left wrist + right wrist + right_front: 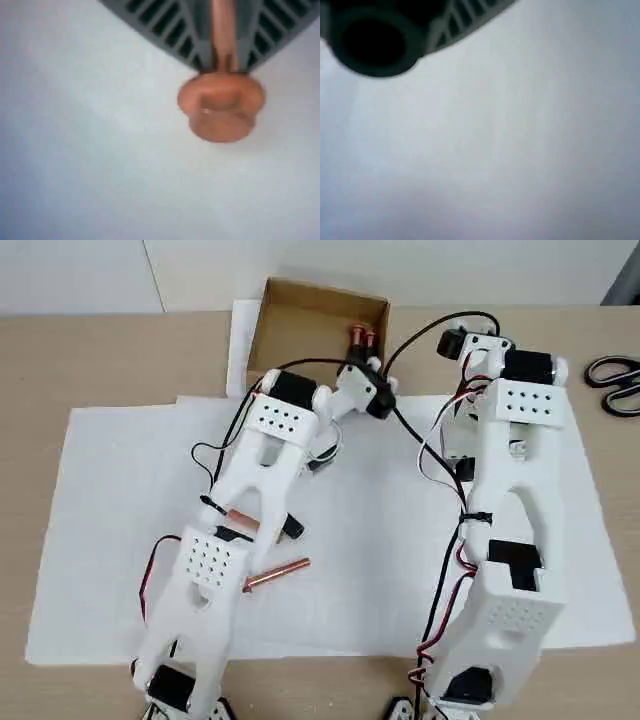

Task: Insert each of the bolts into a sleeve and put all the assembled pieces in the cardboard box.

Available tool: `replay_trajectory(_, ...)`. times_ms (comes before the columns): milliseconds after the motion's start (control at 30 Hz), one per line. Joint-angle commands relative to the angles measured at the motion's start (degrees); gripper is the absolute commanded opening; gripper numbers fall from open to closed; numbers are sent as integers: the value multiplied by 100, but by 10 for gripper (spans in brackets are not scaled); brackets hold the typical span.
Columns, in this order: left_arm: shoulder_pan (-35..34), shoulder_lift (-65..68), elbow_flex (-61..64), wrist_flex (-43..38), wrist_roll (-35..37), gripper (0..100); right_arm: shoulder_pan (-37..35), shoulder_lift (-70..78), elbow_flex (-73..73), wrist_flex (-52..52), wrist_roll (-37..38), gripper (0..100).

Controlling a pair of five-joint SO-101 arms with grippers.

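Two copper-coloured pieces (361, 337) stand in the near right corner of the cardboard box (300, 300); I can't tell whether they wear sleeves. The left gripper (222, 60) is clamped on a copper bolt (220, 107), head down just above the white paper (380, 570), on the near side of the box. The right gripper (405, 25) seems to pinch a black sleeve (372, 45). A loose bolt (277, 574) and a second bolt (241, 519) lie on the paper at near left, so I judge that most of the job is left.
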Motion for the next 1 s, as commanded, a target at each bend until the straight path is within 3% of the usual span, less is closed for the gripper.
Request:
replay_trajectory(0, 0, -123, -295, 62, 26, 13, 57, 57, -88, 48, 26, 5)
replay_trajectory(367, 18, -123, -268, 70, 105, 15, 57, 92, -97, 48, 44, 5)
replay_trajectory(567, -26, -123, -268, 70, 229, 137, 57, 92, -97, 48, 44, 5)
replay_trajectory(967, -18, -70, -136, 62, 264, 137, 57, 127, -97, 48, 44, 5)
